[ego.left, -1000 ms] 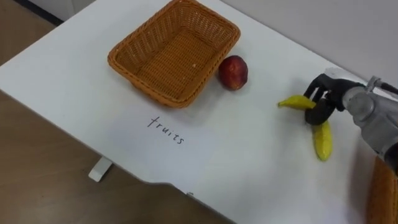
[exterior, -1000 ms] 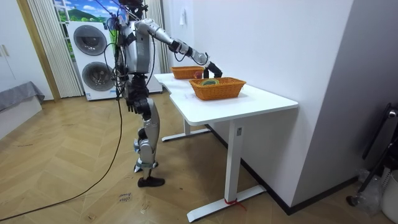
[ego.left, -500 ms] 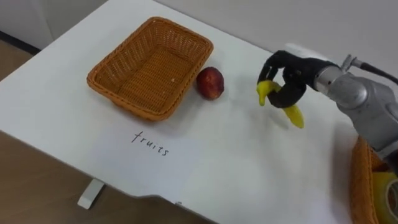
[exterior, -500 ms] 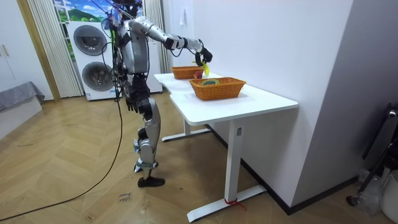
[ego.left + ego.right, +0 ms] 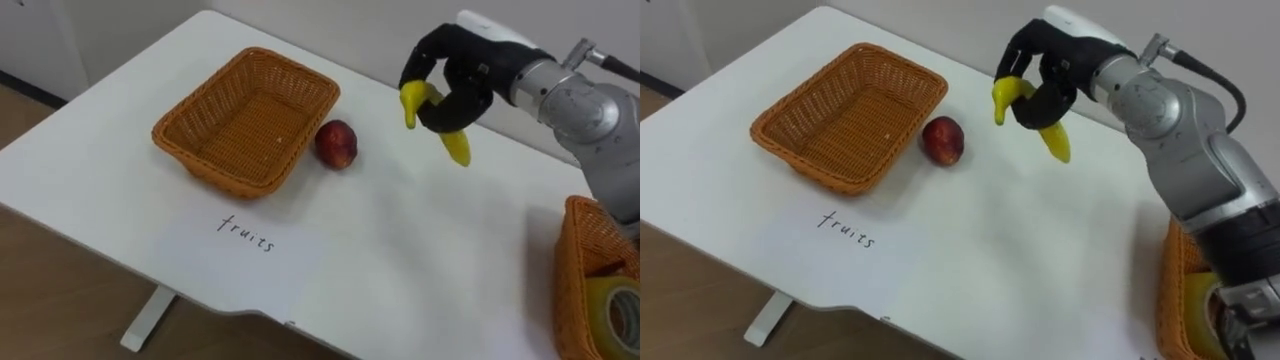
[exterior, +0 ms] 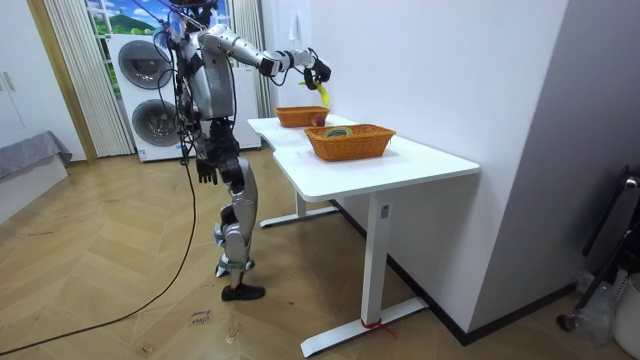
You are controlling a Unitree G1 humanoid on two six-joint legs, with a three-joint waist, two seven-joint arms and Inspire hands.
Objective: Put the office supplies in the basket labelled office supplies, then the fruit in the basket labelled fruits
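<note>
The right hand (image 5: 458, 72) curls its dark fingers round a yellow banana (image 5: 456, 146), holding it in the air over the white table (image 5: 400, 260), to the right of the empty orange wicker basket (image 5: 292, 72). A round red fruit (image 5: 337, 145) lies just beside that basket's right rim, between the basket and the hand. Open tabletop runs rightward from the basket to a second wicker basket (image 5: 578, 250), well apart, which holds a yellow tape roll (image 5: 615, 310). The left hand (image 6: 207, 173) hangs by the robot's hip.
</note>
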